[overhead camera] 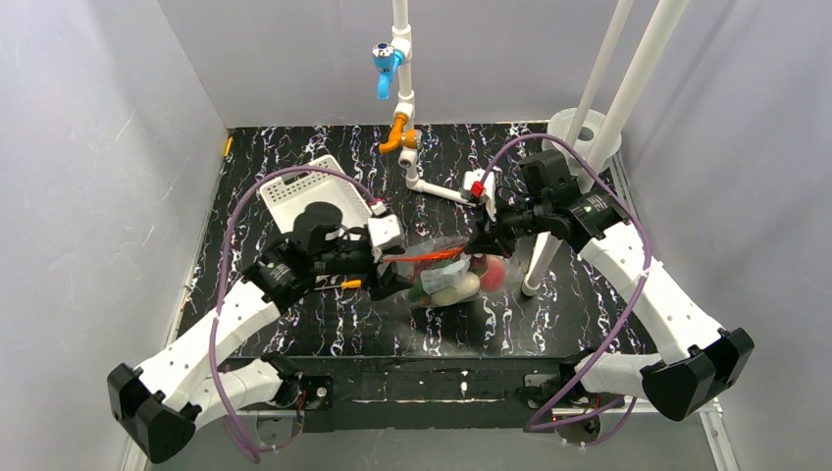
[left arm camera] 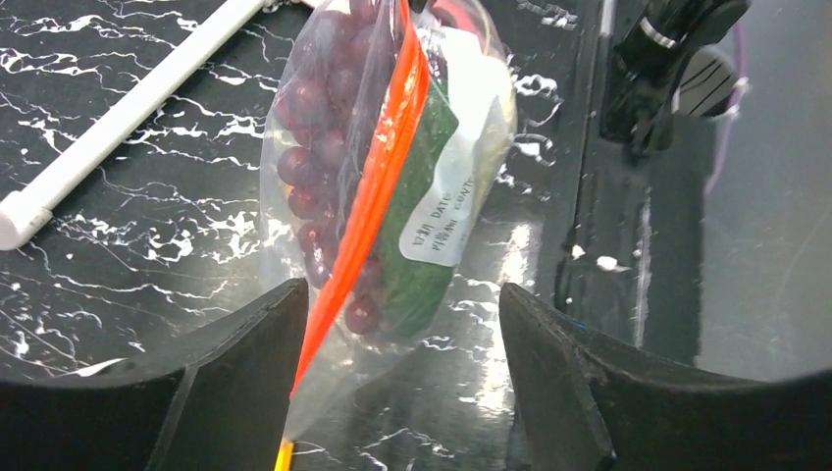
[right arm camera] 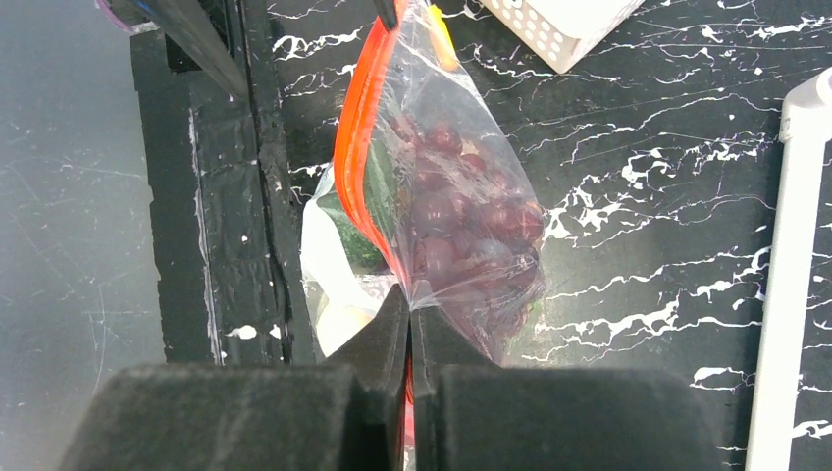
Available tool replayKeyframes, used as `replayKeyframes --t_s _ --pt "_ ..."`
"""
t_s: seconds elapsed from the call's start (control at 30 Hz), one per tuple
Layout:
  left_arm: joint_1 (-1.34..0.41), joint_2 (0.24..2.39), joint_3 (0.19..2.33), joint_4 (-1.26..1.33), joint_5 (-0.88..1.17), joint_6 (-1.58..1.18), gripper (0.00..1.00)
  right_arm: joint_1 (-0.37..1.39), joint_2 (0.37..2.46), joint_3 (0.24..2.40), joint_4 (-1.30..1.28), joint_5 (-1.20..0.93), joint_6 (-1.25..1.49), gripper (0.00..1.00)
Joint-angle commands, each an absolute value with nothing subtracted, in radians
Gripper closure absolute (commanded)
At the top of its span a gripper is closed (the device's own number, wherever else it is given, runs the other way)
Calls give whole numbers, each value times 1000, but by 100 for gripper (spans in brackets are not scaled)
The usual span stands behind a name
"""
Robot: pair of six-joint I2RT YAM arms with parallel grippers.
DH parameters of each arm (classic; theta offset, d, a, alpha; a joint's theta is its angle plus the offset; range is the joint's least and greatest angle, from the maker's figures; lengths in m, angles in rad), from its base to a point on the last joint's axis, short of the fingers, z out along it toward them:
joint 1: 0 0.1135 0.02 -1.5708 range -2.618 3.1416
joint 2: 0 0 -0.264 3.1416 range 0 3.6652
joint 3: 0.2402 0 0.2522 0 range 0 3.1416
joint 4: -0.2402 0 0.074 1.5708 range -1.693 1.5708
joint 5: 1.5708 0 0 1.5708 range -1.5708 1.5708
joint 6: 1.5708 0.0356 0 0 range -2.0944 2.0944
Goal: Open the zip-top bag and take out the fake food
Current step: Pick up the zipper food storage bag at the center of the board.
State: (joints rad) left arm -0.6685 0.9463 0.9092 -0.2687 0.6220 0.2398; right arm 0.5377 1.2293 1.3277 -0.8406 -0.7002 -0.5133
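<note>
The zip-top bag (left arm camera: 329, 118) is clear, crinkly plastic (glossy), the marbled table (left arm camera: 128, 245) smooth and shiny.

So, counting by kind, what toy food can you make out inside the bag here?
Grape bunch: 1
Cucumber: 1
White egg-shaped piece: 1
Red peach: 1
Total: 4 visible through the bag; more may be hidden behind them.

A white slotted basket (overhead camera: 306, 199) lies on the black marbled table (overhead camera: 324, 329) — a white pipe (overhead camera: 401, 20) stands at the back.
</note>
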Motion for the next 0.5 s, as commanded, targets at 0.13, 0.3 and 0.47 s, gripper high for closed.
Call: replayKeyframes --t_s 0.13,0.3,0.47 --pt "-789 1077 935 -192 446 397 42 502 1194 1305 -792 -799 -532 99" --pt "-802 1121 936 -160 397 392 60 503 1212 1304 -795 -805 -539 99" --pt "-804 1113 907 -116 418 351 82 499 1201 1289 -800 -797 -552 99"
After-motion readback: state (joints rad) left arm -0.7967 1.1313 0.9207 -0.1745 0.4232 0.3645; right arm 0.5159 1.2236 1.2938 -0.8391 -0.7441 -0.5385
